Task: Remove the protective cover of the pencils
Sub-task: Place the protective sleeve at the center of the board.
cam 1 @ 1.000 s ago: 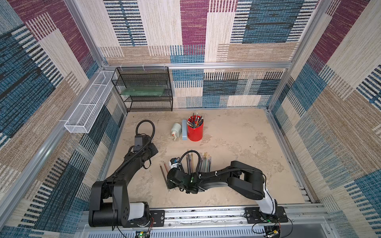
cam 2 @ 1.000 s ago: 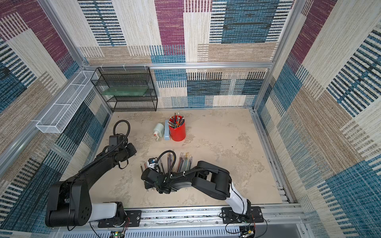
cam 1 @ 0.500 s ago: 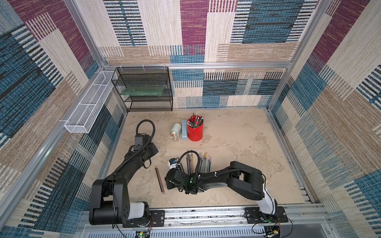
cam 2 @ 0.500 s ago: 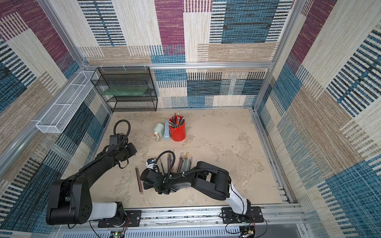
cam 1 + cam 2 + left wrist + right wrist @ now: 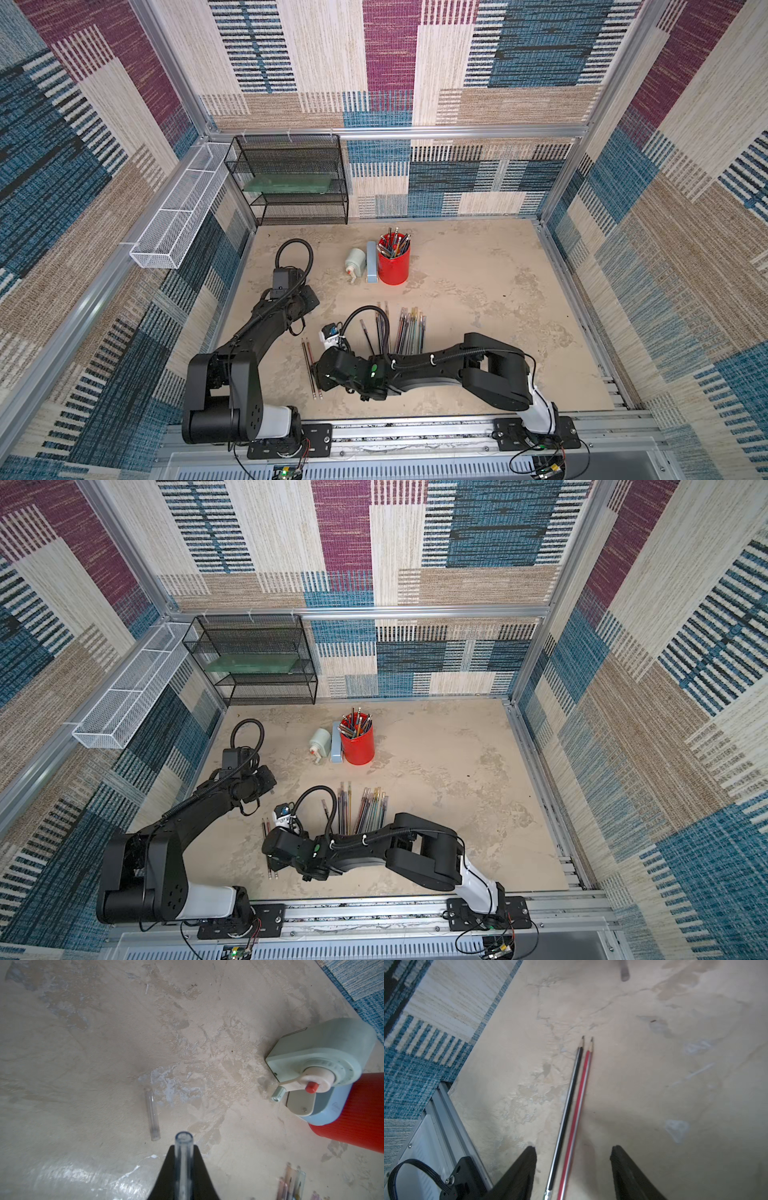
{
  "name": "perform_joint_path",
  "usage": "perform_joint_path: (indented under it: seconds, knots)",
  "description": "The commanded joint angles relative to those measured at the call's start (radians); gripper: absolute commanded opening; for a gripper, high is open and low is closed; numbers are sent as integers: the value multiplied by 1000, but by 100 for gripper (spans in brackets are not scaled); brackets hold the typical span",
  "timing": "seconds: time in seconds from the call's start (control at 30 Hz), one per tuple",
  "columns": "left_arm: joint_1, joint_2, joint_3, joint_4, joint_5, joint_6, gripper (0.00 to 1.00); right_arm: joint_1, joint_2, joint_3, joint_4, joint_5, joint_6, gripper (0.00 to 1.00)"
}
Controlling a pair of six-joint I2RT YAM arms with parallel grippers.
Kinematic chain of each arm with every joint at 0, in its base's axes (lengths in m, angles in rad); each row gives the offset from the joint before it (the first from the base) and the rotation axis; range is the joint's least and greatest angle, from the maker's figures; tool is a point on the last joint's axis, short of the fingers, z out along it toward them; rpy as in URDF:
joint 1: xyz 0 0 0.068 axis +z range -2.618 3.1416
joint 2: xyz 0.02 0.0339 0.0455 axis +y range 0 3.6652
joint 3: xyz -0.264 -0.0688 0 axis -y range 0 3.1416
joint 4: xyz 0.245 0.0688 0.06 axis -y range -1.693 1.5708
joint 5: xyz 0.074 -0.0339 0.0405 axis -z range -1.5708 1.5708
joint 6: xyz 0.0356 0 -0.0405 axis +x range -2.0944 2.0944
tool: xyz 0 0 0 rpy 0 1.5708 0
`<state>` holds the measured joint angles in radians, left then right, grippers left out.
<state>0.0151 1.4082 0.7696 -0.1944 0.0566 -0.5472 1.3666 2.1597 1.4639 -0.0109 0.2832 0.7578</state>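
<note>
Patchwork woven walls ring the beige tabletop (image 5: 478, 270) in both top views; a row of pencils (image 5: 409, 332) lies near centre, with a red cup (image 5: 393, 266) farther back. Left wrist: the left pincer (image 5: 184, 1148) clamps a clear cover (image 5: 183, 1138); the sharpener (image 5: 324, 1057) dial marks are unreadable. Right wrist: the right pincer (image 5: 573, 1148) gapes wide over two bare pencils (image 5: 577, 1095).

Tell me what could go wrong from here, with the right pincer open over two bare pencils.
1. The black pencil and red pencil lie loose inside the open right pincer; pulling away carelessly may roll them.
2. The left pincer grips a clear cover; dropped, it may roll and be hard to spot, like the loose cover on the pale table.
3. The right arm's cable loops across the covered pencils and could drag them.
</note>
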Motion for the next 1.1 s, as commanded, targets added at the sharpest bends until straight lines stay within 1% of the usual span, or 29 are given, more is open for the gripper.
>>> perform_joint_path:
  seconds: [0.0,0.07,0.17,0.3,0.47,0.73,0.9,1.03,1.07]
  knots:
    - [12,3,4,-11,-8,10,0,15,64,89,-148,83,-20,62]
    - [23,2,-1,-2,8,8,0,17,88,121,-171,79,-18,62]
    - [27,9,1,0,24,11,0,17,71,97,-151,81,-17,62]
    - [28,43,29,-21,36,15,0,17,-4,5,-80,96,-20,64]
    - [27,135,112,-84,60,28,0,13,-95,-116,-18,142,-1,65]
    - [25,256,219,-184,51,31,0,-58,-229,-320,58,157,72,66]
    - [26,293,253,-216,47,32,0,-88,-280,-380,64,172,83,66]
    - [25,312,270,-233,49,35,0,-97,-288,-391,64,175,87,66]
    - [25,315,272,-234,49,34,1,-97,-288,-391,65,174,87,66]
